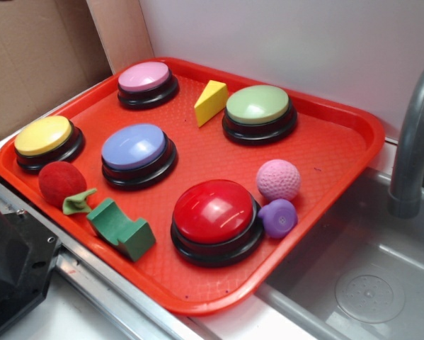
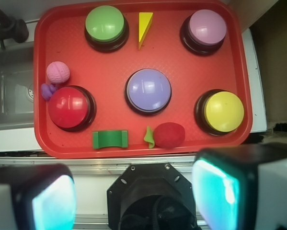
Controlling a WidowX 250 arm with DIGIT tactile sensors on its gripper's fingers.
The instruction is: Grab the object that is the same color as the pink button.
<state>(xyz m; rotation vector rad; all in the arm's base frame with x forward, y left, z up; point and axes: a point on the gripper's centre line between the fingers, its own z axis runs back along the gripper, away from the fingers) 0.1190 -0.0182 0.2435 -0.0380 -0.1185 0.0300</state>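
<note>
The pale pink dimpled ball (image 1: pixel 278 179) sits on the red tray (image 1: pixel 339 142) by its right edge, near the big red button (image 1: pixel 215 216) and next to a small purple lump (image 1: pixel 279 217). In the wrist view the ball (image 2: pixel 58 73) is at the tray's left side. The pink button (image 1: pixel 147 83) stands at the tray's far corner; the wrist view shows the button (image 2: pixel 207 28) at top right. My gripper (image 2: pixel 133 201) is open and empty, high above the tray's near edge, with its fingers (image 2: pixel 52 203) wide apart. The gripper does not show in the exterior view.
On the tray also stand a green button (image 1: pixel 259 111), a blue-lavender button (image 1: pixel 137 154), a yellow button (image 1: pixel 47 141), a yellow wedge (image 1: pixel 210 101), a fuzzy red ball with a green leaf (image 1: pixel 61 183) and a green block (image 1: pixel 121 229). A sink (image 1: pixel 367 276) with a grey tap (image 1: pixel 413 134) lies to the right.
</note>
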